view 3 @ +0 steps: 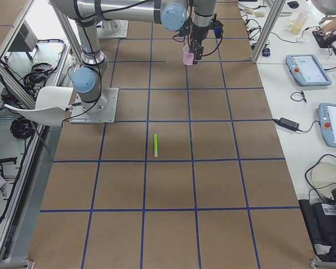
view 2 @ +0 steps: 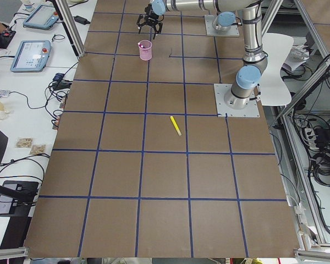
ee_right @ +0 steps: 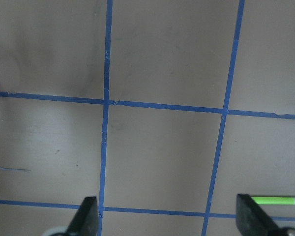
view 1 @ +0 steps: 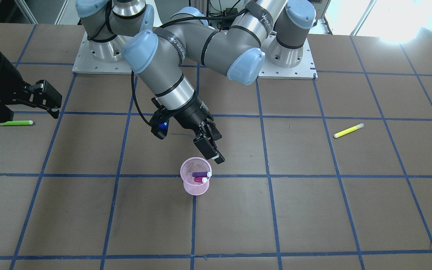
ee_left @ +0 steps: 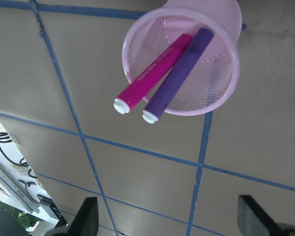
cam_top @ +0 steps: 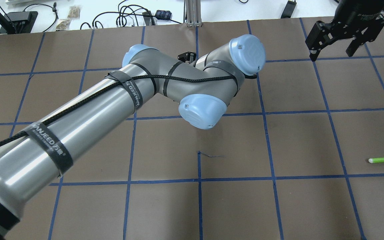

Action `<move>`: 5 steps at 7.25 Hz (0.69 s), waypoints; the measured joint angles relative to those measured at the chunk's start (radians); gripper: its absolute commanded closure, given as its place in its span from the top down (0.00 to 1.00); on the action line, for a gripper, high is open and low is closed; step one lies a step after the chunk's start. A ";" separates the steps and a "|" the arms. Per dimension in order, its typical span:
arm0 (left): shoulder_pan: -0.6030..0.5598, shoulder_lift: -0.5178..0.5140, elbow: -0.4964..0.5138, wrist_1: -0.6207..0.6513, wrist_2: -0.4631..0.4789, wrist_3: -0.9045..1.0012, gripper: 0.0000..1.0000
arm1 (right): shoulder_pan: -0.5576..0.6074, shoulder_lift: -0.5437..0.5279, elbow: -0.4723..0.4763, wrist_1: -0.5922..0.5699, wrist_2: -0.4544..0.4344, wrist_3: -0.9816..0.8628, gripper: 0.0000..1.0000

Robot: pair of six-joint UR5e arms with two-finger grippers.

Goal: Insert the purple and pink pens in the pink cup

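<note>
The pink cup point(view 1: 195, 183) stood upright at the middle of the desk point(view 1: 313, 210), holding the purple pen point(ee_left: 178, 74) and pink pen point(ee_left: 155, 73), per the left wrist view; the overhead view hid it behind the left arm point(cam_top: 112, 110). The left fingers point(view 1: 209, 148), beside the rim, and right fingers point(cam_top: 316, 38), toward the desk's right edge, were spread wide, empty.

One camera faces me from across the table point(view 1: 313, 210), looking steeply down, with me at its top edge. Another sits behind my shoulders, looking forward and down (my left arm point(cam_top: 112, 110) fills much of it). Two stand far off at the table's ends, looking along it. My wrist cameras look down from close by. The left one looks at the pink cup point(ee_left: 214, 83), shared with the front view. The right one looks at the green pen point(ee_right: 278, 200), shared with the overhead view.
</note>
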 measured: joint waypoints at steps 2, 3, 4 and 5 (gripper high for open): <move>0.140 0.116 -0.003 -0.007 -0.161 -0.006 1.00 | 0.000 -0.003 -0.003 -0.001 0.003 0.005 1.00; 0.233 0.174 -0.008 -0.010 -0.273 -0.016 1.00 | 0.009 -0.009 -0.006 0.001 0.007 0.028 1.00; 0.327 0.224 -0.015 -0.032 -0.371 -0.029 1.00 | 0.041 -0.015 -0.007 0.002 0.010 0.080 1.00; 0.417 0.266 -0.020 -0.079 -0.446 -0.065 1.00 | 0.100 -0.019 -0.007 -0.002 0.007 0.150 1.00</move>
